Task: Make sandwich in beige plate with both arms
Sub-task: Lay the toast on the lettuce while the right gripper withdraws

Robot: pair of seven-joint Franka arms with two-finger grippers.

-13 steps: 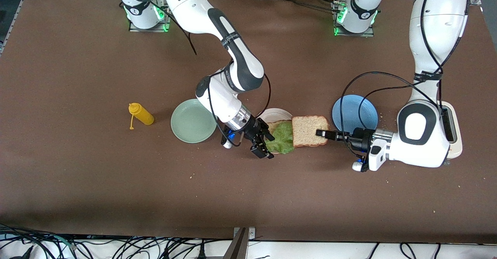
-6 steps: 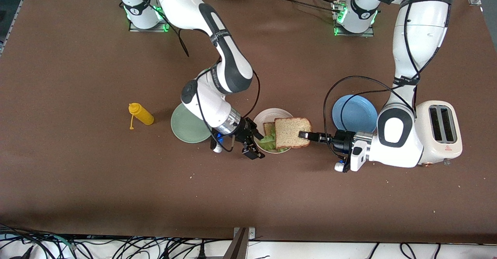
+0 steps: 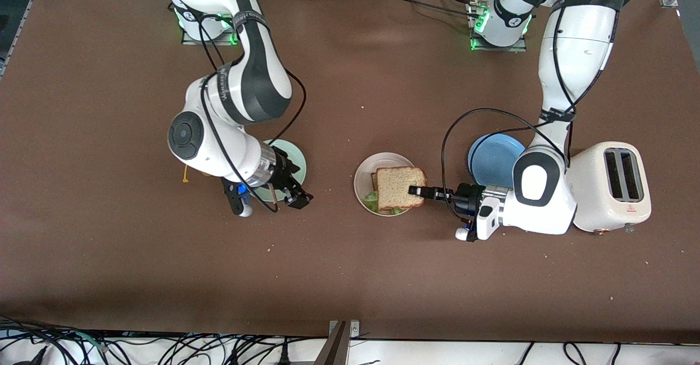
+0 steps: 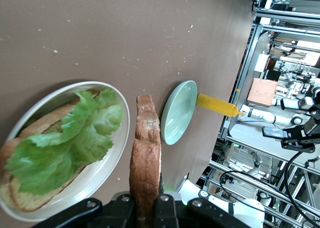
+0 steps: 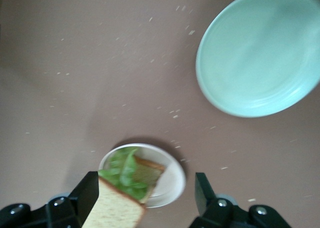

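The beige plate holds one toast slice with a green lettuce leaf on it. My left gripper is shut on the second toast slice and holds it flat well above the lettuce. In the left wrist view this slice stands edge-on between the fingers, beside the plate and lettuce. My right gripper is open and empty, high up by the mint-green plate's edge. In the right wrist view it faces the beige plate and held slice.
A mint-green plate lies toward the right arm's end, partly under that arm. A yellow bottle shows in the left wrist view. A blue plate and a white toaster stand toward the left arm's end.
My left gripper has carried the toast slice sideways until it sits over the lettuce on the beige plate. My right gripper has pulled away from the plate to the mint-green plate.
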